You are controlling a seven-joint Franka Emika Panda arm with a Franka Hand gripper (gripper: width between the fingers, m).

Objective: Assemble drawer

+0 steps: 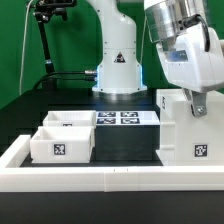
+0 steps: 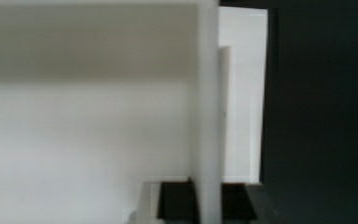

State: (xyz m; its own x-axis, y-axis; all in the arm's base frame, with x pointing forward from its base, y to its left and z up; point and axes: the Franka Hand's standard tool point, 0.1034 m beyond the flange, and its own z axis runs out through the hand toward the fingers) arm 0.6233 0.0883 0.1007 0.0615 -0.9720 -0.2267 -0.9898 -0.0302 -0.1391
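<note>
Nearest me runs the long white rail (image 1: 100, 178). Behind it, two trays (image 1: 62, 140) sit left on the tabletop (image 1: 125, 145), and the drawer shell (image 1: 190, 135) stands right. My pincer (image 1: 197, 103) straddles the shell's top wall; it is clamped. I judge I'm positioning the shell, and next a tray needs lining up with its opening. The square tags (image 1: 200, 153) carry no readable writing.

arm (image 1: 180, 40): cut by top edge | jaws: clamped | shell (image 2: 87, 120): blurred, wrist view
</note>
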